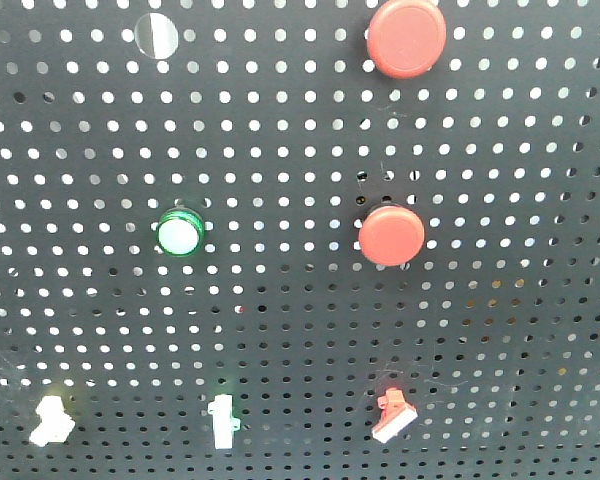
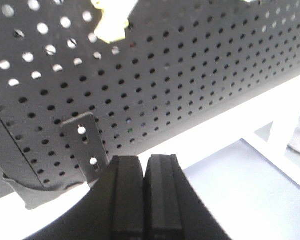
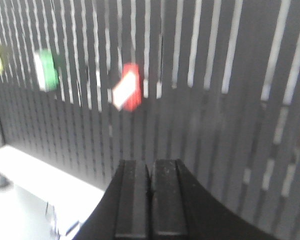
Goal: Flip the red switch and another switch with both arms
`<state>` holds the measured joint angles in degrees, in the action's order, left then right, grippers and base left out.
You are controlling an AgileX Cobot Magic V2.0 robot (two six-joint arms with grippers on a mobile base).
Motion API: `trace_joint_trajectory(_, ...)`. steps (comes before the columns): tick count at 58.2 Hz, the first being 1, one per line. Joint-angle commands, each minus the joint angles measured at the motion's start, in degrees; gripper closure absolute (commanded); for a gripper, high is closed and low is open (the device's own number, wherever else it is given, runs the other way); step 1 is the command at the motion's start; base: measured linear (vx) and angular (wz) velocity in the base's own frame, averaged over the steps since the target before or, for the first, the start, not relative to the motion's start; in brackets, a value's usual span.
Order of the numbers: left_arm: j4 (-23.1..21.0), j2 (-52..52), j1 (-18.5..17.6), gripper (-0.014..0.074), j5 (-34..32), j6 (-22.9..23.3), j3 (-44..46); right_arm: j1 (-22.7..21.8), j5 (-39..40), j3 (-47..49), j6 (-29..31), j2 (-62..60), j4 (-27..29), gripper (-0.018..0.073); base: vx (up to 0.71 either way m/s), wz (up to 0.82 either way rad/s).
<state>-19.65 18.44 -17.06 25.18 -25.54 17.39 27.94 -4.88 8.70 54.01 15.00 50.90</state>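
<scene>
The small red switch [image 1: 393, 414] with a white-tipped lever sits low right on the dark pegboard [image 1: 300, 300]; the blurred right wrist view shows the red switch [image 3: 126, 88] above and left of my right gripper [image 3: 150, 167], which is shut with nothing in it. The pale yellowish-white blocky switch [image 1: 52, 421] sits low left; the left wrist view shows this pale switch [image 2: 112, 20] at the top edge, well above my left gripper [image 2: 144, 162], shut and empty. Neither arm shows in the front view.
Two big round red push buttons [image 1: 406, 37] [image 1: 391, 235], a green-ringed round button [image 1: 179, 235] and a slim white toggle with a green base [image 1: 221, 421] also sit on the board. A metal bracket [image 2: 82, 145] and white frame [image 2: 225, 130] lie under the board's lower edge.
</scene>
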Motion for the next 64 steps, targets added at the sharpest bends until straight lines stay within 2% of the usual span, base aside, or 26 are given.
trace_joint_trajectory(1,-1.0,0.5,-0.3,0.0594,-4.0,0.6,1.6,-0.1,3.2,0.6,0.1,0.4,0.3,0.0566,0.0,0.0)
trace_joint_trajectory(10,-0.3,0.5,-0.3,0.0594,-4.3,0.0,1.5,-0.1,2.6,0.4,0.2,0.4,0.3,0.0566,0.0,0.0)
trace_joint_trajectory(14,2.8,-0.1,-0.3,0.0594,-4.6,0.0,0.6,-0.1,2.6,0.4,0.2,0.4,0.3,0.0566,0.0,0.0)
trace_joint_trajectory(17,6.8,-1.6,0.3,0.0594,-6.4,0.0,-0.4,-0.1,2.6,0.4,0.2,0.4,0.3,0.0566,0.0,0.0)
trace_joint_trajectory(20,9.7,-3.9,1.7,0.0594,-10.0,0.7,-2.2,-0.1,2.6,0.4,0.2,0.4,0.3,0.0566,0.0,0.0)
trace_joint_trajectory(28,11.1,-12.6,6.3,0.0594,-22.1,4.3,-9.6,-0.1,2.6,0.4,0.2,0.4,0.3,0.0566,0.0,0.0)
trace_joint_trajectory(34,11.4,-20.4,9.4,0.0594,-28.9,9.2,-16.8,-0.1,2.6,0.4,0.2,0.4,0.3,0.0566,0.0,0.0)
trace_joint_trajectory(37,11.4,-20.3,10.6,0.0594,-33.6,12.3,-20.5,-0.1,2.6,0.3,0.2,0.4,0.3,0.0566,0.0,0.0)
trace_joint_trajectory(41,13.0,-19.6,11.4,0.0594,-28.8,14.7,-20.0,-0.1,2.6,0.0,0.2,0.2,0.3,0.0566,0.0,0.0)
trace_joint_trajectory(44,14.6,-19.5,11.4,0.0594,-28.6,15.3,-20.1,-0.1,2.5,0.0,0.2,0.5,0.3,0.0566,0.0,0.0)
trace_joint_trajectory(64,14.0,-19.5,11.4,0.0594,-28.0,15.3,-20.1,-0.1,2.6,0.0,0.2,0.6,0.3,0.0566,0.0,0.0)
